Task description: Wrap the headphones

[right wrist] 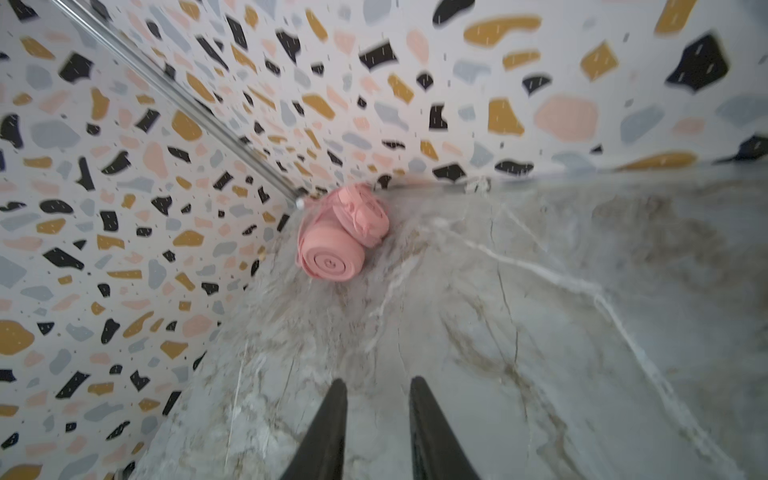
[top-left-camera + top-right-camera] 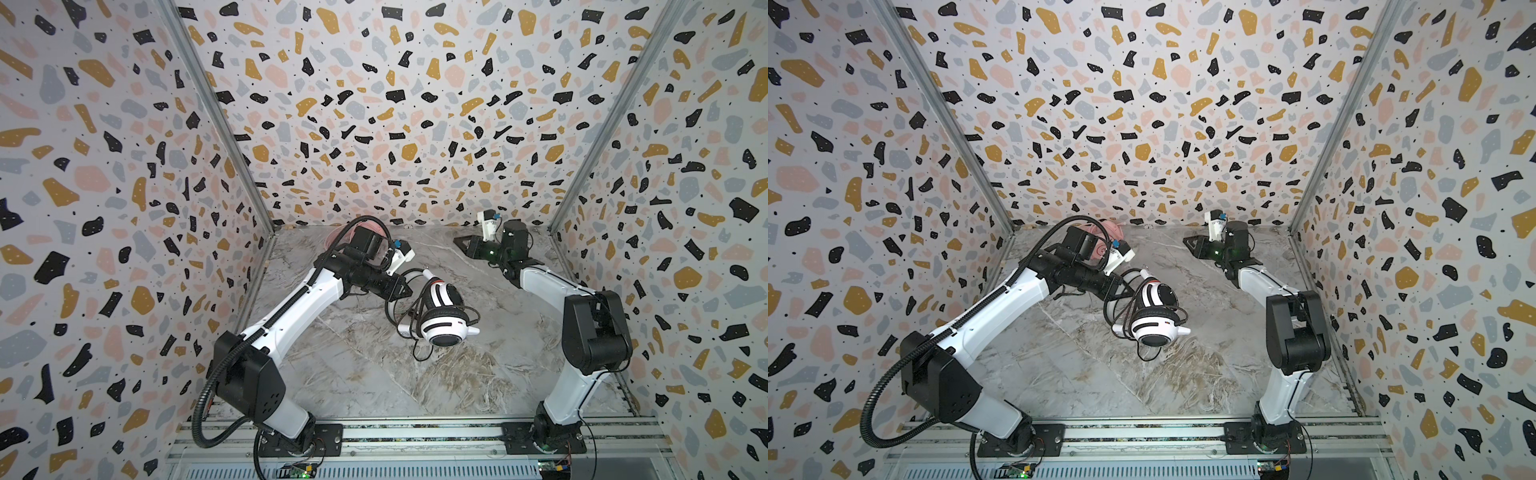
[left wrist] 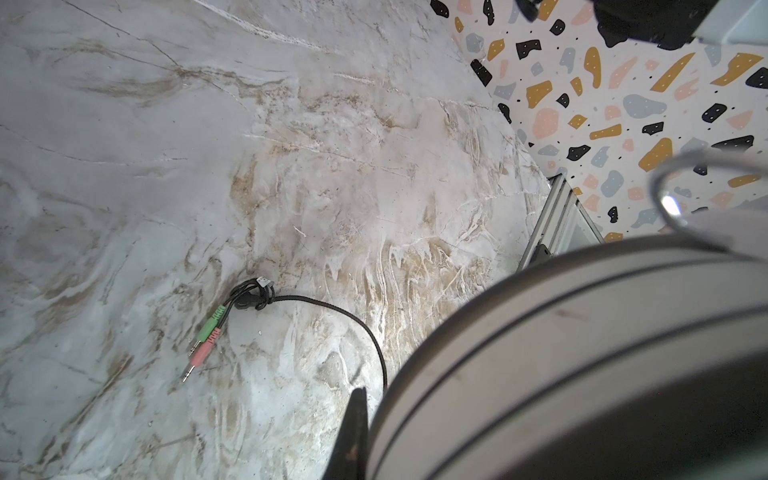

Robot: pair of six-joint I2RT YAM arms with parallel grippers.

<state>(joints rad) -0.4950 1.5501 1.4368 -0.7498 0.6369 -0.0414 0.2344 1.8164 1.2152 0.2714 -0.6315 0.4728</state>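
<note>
My left pincer (image 2: 402,292) pinches the white headset (image 2: 442,322) at mid-table; its black cord (image 3: 324,303) trails onto the marble tabletop (image 3: 166,166). My right pincer (image 1: 378,384) stands spread and empty near the back wall (image 2: 374,124); the pink headset (image 1: 332,249) lies in the far left corner.

Both top views look down on the whole table (image 2: 353,374); wrist cameras face it closely.

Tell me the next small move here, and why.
Probably bring the right gripper, open and empty, over to the black cord near its green and pink plugs. The left gripper grips the white headset, while that cord end lies unwound on the table.
</note>
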